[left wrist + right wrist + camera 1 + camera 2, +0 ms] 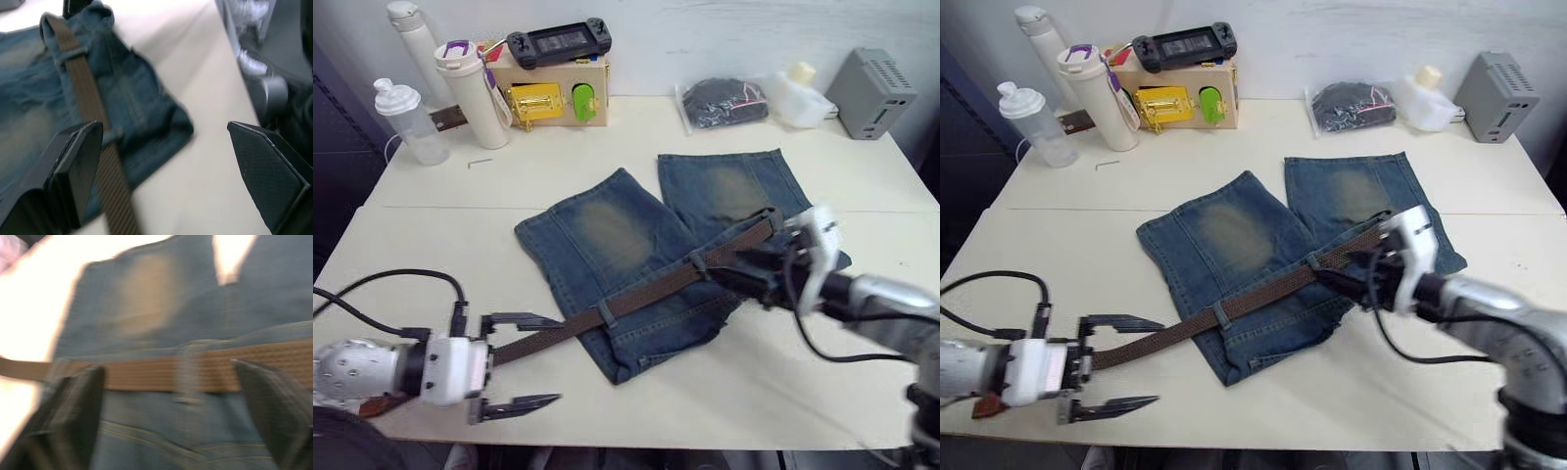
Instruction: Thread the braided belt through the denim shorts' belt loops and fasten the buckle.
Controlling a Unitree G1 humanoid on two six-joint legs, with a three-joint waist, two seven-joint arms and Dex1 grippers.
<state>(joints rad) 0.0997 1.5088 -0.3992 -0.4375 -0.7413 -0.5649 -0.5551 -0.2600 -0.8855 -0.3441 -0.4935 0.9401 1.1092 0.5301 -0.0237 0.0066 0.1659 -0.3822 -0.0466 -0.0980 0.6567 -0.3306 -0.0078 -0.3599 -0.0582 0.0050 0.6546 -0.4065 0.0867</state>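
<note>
A cream table (607,166) stands against a pale wall (724,29); dark floor (333,225) lies beside it.

braided belt (636,297) across denim shorts (636,245), seemingly through belt loops (604,315)

The denim shorts (636,259) are faded blue, with paler, yellowish worn patches on both legs. Across them runs the braided belt (636,297), dark brown with a fine woven pattern, passing under a blue belt loop (604,315). The counter (548,162) is plain cream. At the back stands a pale wooden box (558,93) with a yellow latch plate (534,101) and a green piece, and a white bottle (473,93) with a purple lid.
</note>
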